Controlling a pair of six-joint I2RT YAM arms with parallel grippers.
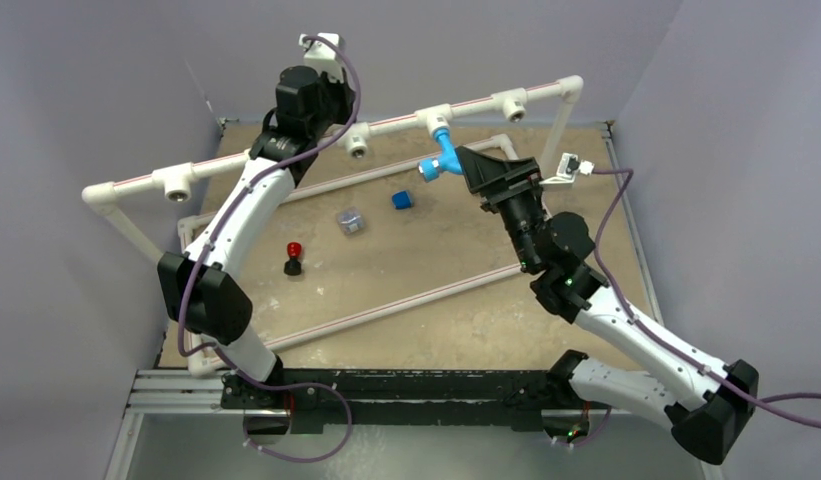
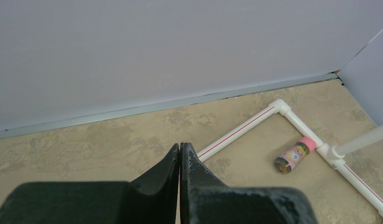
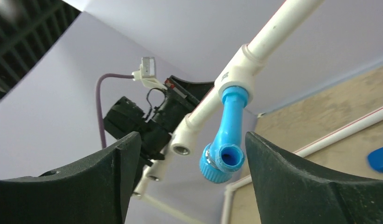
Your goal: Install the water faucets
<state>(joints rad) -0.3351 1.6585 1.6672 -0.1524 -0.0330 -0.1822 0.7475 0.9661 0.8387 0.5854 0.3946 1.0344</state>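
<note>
We have the light-blue faucet point(image 1: 442, 155) up at twelve o'clock on the table point(image 1: 466, 300), one end seated in a white tee fitting point(image 1: 433, 120) on the raised pipe rail point(image 1: 286, 158). The rest of it hangs down and bends toward the near side. In the right wrist view the faucet point(image 3: 226, 140) shows us a round open end and a ribbed collar beside it.

The right gripper point(image 3: 193, 144) comes in from the faucet's three o'clock. Its claw is spread wide, a finger on either side of the faucet, with gaps showing on both sides.

At the faucet's seven o'clock a dark-blue cube point(image 1: 402, 200) lies on the table, and beyond it are a small clear box point(image 1: 351, 220) and a red-capped black piece point(image 1: 294, 258).

The left gripper point(image 2: 180, 148) is over at ten o'clock, its fingers pressed together on nothing. A brown cylinder with a pink cap point(image 2: 294, 156) lies at its three o'clock.
</note>
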